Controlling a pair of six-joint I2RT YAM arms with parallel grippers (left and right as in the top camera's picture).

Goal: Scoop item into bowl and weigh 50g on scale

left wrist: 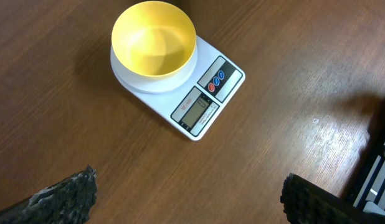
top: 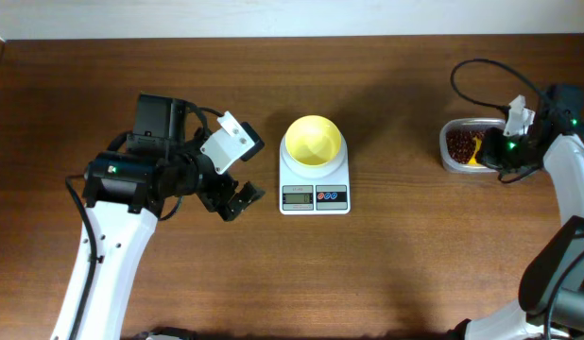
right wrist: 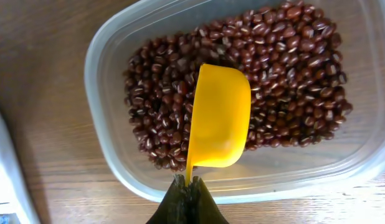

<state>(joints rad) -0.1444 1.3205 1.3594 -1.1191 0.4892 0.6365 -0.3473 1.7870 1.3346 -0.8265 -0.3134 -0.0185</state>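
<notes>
**Desk [top: 396, 264], left to right, placed from the scale**

1. Left fingers [top: 239, 200]: spread wide and holding nothing. They sit just left of the scale, level with its middle, and do not touch it. In the left wrist view, two dark ribbed fingertips [left wrist: 61, 199] show at the bottom corners, with bare wood between them and the scale beyond.

2. Scale [top: 314, 184]: white, and flat on the desk near the middle. The grey display is at its front left, with the red and blue buttons beside it on the right. The digits are too small to read.

3. Bowl [top: 314, 140]: pale yellow, round and upright. It is centred on the round platform at the back of the scale, and its inside shows plain yellow.

4. Tub [top: 459, 159]: clear plastic with rounded corners. It stands well right of the scale and about level with the bowl.

5. Beans [top: 457, 142]: small and dark reddish-brown, a loose pile in the tub, well right of the scale.

6. Scoop [right wrist: 218, 118]: yellow. Its cup lies on the beans in the tub, and its thin handle reaches back over the tub's near rim.

7. Right fingers [right wrist: 187, 199]: pressed together, pinching the end of the scoop handle. They are at the side of the tub away from the scale.
</notes>
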